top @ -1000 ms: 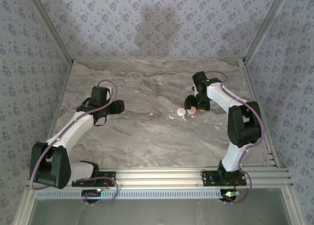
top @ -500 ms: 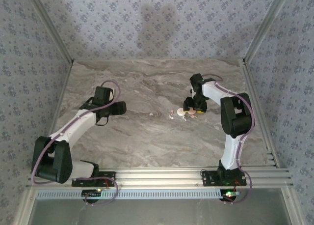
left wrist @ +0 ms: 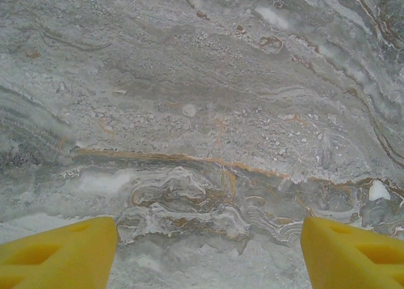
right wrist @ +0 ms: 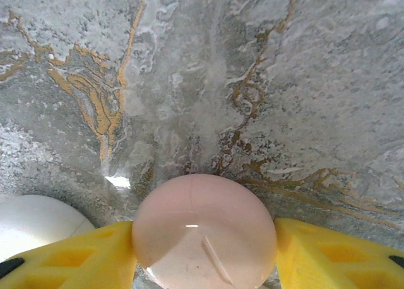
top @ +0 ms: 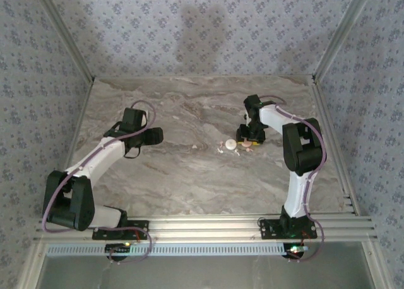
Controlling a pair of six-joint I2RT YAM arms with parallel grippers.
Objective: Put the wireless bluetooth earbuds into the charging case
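Right pincer (right wrist: 203,238) is down on the charging case (right wrist: 205,207). Its yellow fingers (right wrist: 69,257) sit against both sides of the salmon-pink case, so I read that as grasping it. The whitish case (right wrist: 38,223) lies flat on the tabletop (top: 189,175), just off the pink case on the side facing the left arm.

Earbuds (top: 220,149): four small specks on the marble, two white and two pink. Two are just beyond the whitish case, toward the left arm. The other (top: 238,152) two are just nearer the arm bases than the cases. All are outside the cases, and they're too small to tell which way they lie.

Left pincer (left wrist: 209,238) is released, fingers wide with only bare marble between them, well away from the case.

Step in hand, my guess: right arm grasps the pink case so the buds can be loaded.

To do it well:
- Keep the squeeze light and on the rim of the pink disc. It's smooth and round and will likely squirt out if pinched hard.
- The pink face looks smooth and domed from the wrist camera and I can't see any sockets, so confirm which side is up before loading.
- Bring the left pincer to a bud on the whitish side first.
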